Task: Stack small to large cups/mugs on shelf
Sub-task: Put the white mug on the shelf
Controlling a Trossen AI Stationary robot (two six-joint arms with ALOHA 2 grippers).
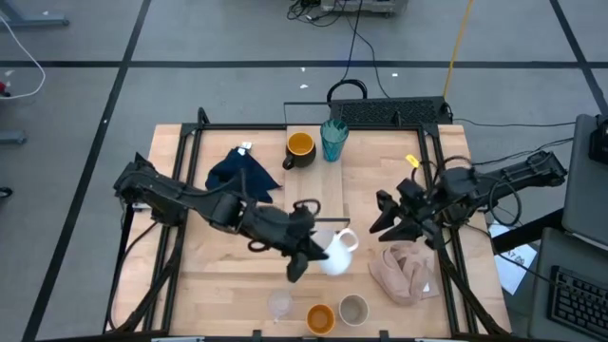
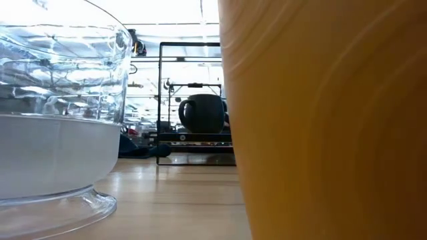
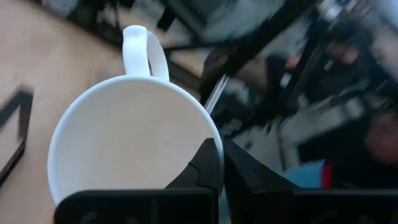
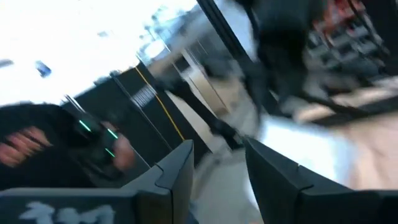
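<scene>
My left gripper is shut on the white mug at the table's middle, near the shelf's front edge. The black mug with orange inside and the teal ribbed tumbler stand at the far end of the shelf. The black mug also shows in the low view. The small clear glass, small orange cup and grey-beige cup stand in a row at the near edge. My right gripper is open and empty, to the right of the shelf. My left gripper pinches the white mug's rim about a quarter turn round from the handle. One finger is inside the mug and one is outside. The fingers come slanting from the table's left. The mug is tilted, its mouth toward the gripper.
A dark navy cloth lies far left of the shelf. A pink-beige cloth lies near right, just below my right gripper. In the low view the clear glass and the orange cup fill the foreground.
</scene>
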